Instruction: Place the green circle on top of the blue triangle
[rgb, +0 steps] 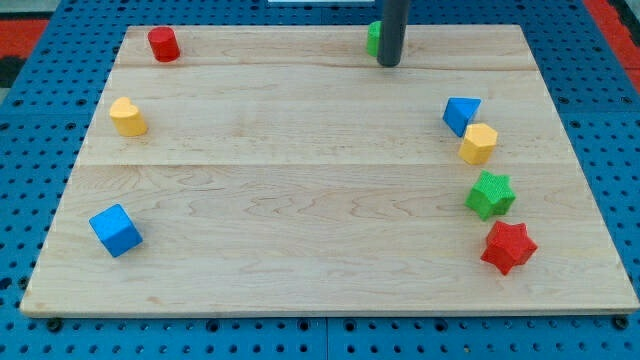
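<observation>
The green circle (372, 38), the block we are sent to move, sits at the far edge of the wooden board (300, 250), mostly hidden behind our rod, only a green sliver showing on the rod's left side.

Nearest the view's bottom lie the blue cube (115, 230) at the left and the red star (508, 247) at the right. Just above the red star rests the green star (490, 194), then the yellow hexagon (478, 143), touching or almost touching the blue triangle (460, 114), our target. Across the board at the view's left stands the yellow heart (127, 117), and beyond it the red cylinder (163, 44) near the top corner.

Our tip (389, 64) rests just right of the green circle; whether it touches we cannot tell. The rod has no jaws and grips nothing.

We judge the push barely begun: circle and triangle are well apart. The next move calls for getting behind the circle's upper-left side, then driving it rightward and down to the triangle's upper edge, without nudging the hexagon.

No containers are in view.
</observation>
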